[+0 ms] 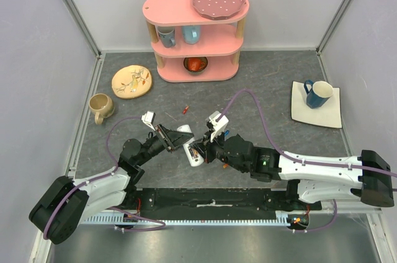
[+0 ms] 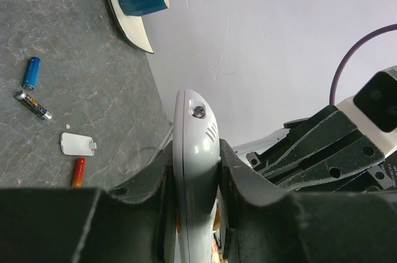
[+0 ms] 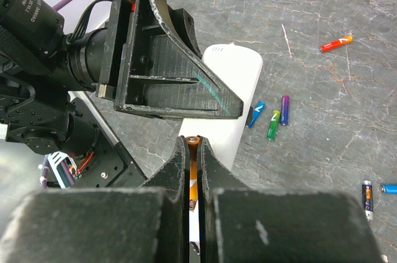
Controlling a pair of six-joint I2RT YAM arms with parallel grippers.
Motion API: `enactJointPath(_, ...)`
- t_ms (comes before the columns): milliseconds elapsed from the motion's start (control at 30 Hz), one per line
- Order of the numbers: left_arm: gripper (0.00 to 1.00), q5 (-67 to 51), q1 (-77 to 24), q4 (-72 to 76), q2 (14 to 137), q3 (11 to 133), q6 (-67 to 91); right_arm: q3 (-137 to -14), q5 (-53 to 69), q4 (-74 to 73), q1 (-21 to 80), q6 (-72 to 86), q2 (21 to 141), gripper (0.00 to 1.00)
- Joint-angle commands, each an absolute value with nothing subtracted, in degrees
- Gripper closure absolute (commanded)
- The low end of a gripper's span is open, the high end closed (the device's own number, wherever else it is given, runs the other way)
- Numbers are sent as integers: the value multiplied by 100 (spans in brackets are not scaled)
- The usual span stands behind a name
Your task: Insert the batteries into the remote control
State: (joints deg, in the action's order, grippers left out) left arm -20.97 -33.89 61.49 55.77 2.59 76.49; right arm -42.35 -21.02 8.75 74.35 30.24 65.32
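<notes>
My left gripper [image 1: 175,137] is shut on the white remote control [image 1: 193,157] and holds it edge-up above the table; in the left wrist view the remote [image 2: 197,126] stands clamped between both fingers. My right gripper [image 1: 200,150] is shut on an orange battery [image 3: 194,154], right against the remote [image 3: 239,83]. Loose batteries lie on the table: blue [image 3: 255,114], green [image 3: 273,124], purple [image 3: 285,109], orange-red [image 3: 336,43] and dark grey [image 3: 366,198]. The white battery cover [image 2: 78,144] lies on the table beside an orange battery [image 2: 77,171].
A pink shelf [image 1: 195,33] with a plate, mugs and a bowl stands at the back. A yellow plate [image 1: 131,81] and a beige mug [image 1: 100,106] sit at the left. A blue mug [image 1: 319,93] stands on a white square plate [image 1: 332,114] at the right.
</notes>
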Motion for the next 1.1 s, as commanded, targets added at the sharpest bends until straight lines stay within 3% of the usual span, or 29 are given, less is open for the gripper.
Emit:
enactJointPath(0, 98, -1986, -3410, 6539, 5555, 237, 7761, -4149, -2373, 1213, 7506, 3085, 6504, 100)
enactJointPath(1067, 98, -1776, -3410, 6565, 5362, 255, 7576, -4271, -2584, 440, 7567, 3823, 6847, 100)
